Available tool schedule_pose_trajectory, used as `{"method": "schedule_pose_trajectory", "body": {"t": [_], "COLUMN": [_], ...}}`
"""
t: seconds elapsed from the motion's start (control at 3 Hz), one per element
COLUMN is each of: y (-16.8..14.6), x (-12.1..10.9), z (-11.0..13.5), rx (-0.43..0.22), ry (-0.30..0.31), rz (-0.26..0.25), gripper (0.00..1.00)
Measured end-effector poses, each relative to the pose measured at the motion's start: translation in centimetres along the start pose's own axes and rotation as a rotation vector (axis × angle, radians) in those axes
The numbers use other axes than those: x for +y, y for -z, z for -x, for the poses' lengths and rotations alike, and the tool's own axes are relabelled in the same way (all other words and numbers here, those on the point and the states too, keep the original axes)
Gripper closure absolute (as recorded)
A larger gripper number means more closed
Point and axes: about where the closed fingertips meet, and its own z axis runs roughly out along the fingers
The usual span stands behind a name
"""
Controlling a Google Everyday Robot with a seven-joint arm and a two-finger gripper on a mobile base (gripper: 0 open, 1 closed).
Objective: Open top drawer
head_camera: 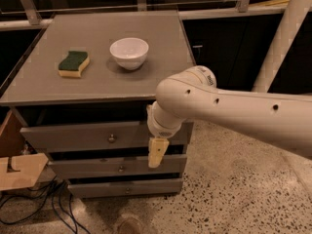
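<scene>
The top drawer (68, 136) is the tallest grey drawer front, just under the cabinet top, with a small round metal knob (111, 138) at its centre. It looks shut, flush with the frame. My gripper (157, 152) hangs down from the white arm (229, 113) in front of the drawer's right end. It is to the right of the knob and slightly lower, and apart from it. The arm hides the drawer's right end.
A white bowl (129, 52) and a green-and-yellow sponge (73, 64) sit on the cabinet top (165, 38). Two shorter drawers (97, 167) lie below. A cardboard box (19, 169) and cables (34, 206) are at the left. A white pillar (287, 33) stands at the right.
</scene>
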Motion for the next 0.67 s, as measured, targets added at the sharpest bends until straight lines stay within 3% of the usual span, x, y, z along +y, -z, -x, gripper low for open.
{"method": "schedule_pose_trajectory", "body": {"t": [0.67], "y": [-3.3], "x": [-1.3], "z": [0.1], "rx": [-0.013], "ry": [0.025], "rz": [0.008], "gripper": [0.0]}}
